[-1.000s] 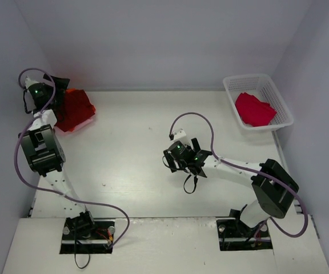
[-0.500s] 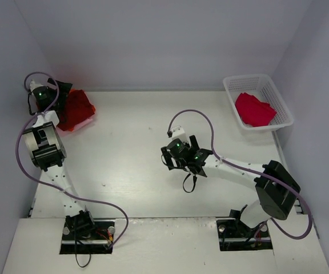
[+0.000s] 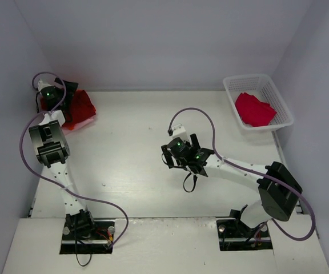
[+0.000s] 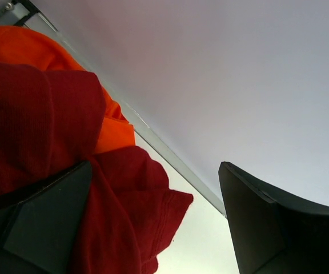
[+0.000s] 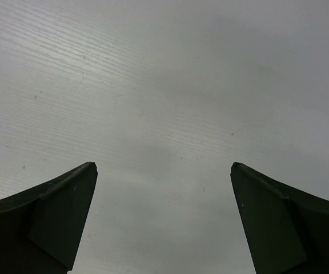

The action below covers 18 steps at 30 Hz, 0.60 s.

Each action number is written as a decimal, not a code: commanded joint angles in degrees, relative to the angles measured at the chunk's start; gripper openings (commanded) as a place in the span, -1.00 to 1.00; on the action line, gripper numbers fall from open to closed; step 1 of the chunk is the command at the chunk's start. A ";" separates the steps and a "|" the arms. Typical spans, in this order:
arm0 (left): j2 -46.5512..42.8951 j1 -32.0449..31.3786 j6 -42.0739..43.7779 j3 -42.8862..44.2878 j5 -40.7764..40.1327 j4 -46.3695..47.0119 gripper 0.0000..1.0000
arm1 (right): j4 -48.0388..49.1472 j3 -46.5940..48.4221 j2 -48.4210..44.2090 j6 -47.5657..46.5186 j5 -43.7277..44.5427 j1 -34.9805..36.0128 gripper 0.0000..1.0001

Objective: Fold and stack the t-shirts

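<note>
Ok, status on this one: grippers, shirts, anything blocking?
Left gripper open at the far-left corner, dark red shirt beside one finger, not clamped. Right gripper open over bare table. Crimson shirt in the basket. Nothing blocking.

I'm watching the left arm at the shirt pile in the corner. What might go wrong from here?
The open left gripper sits at the dark red shirt, with the orange shirt right behind it: closing may pinch both layers. The wall is close, so a lift could scrape it.
</note>
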 commanded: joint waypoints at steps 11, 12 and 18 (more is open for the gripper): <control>3.87 -2.91 -1.53 -3.03 -0.19 -7.07 0.76 | 0.10 0.88 -5.64 0.25 3.52 0.41 1.00; 3.52 -2.74 -1.62 -3.29 -0.27 -6.81 0.76 | 0.10 0.88 -5.64 0.34 3.53 0.41 1.00; -1.49 -2.56 -0.66 -5.05 -2.29 -6.63 0.76 | 0.02 0.70 -5.56 0.43 3.61 0.33 1.00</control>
